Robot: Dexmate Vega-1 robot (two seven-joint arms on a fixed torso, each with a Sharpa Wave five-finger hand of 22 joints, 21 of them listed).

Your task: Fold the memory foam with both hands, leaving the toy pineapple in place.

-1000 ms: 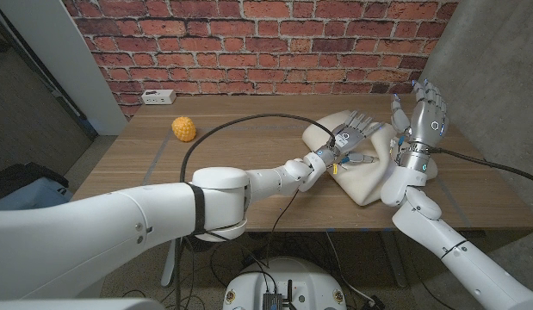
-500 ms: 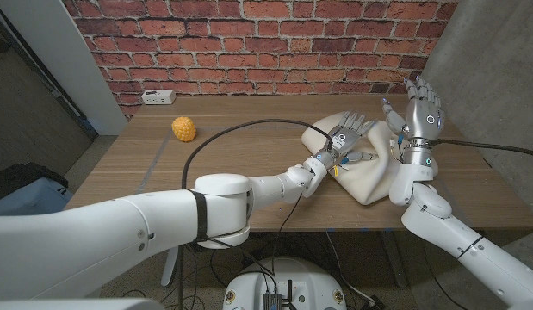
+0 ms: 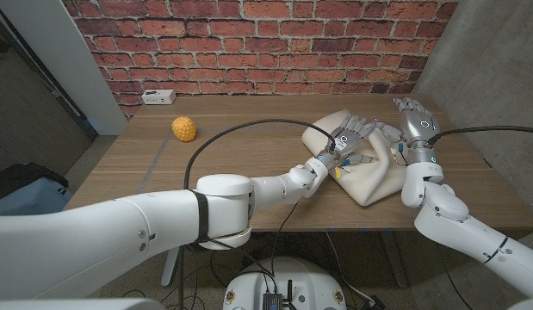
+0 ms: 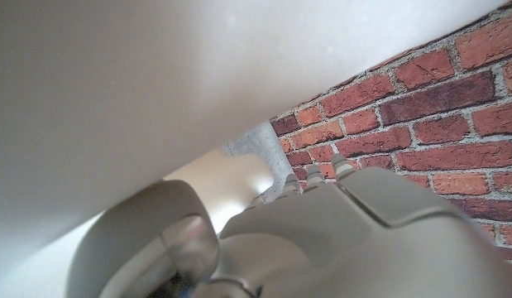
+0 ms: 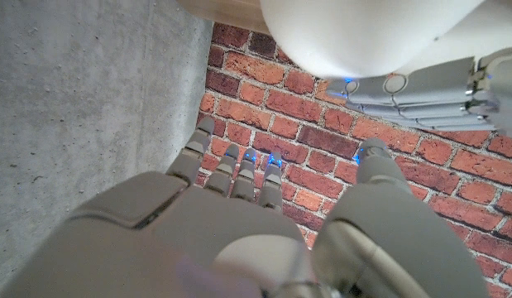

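Head view: toy pineapple [image 3: 184,129] far from foam [image 3: 369,176]; wrist cams: brick.

My left arm stretched across, left hand [image 3: 350,138] pressed palm-down, fingers extended. My right forearm raised steep, right hand [image 3: 412,123] about level just beside left, fingers spread, holding nothing. Right wrist view: palm of right hand [image 5: 231,223], fingers apart, thumb off to side.
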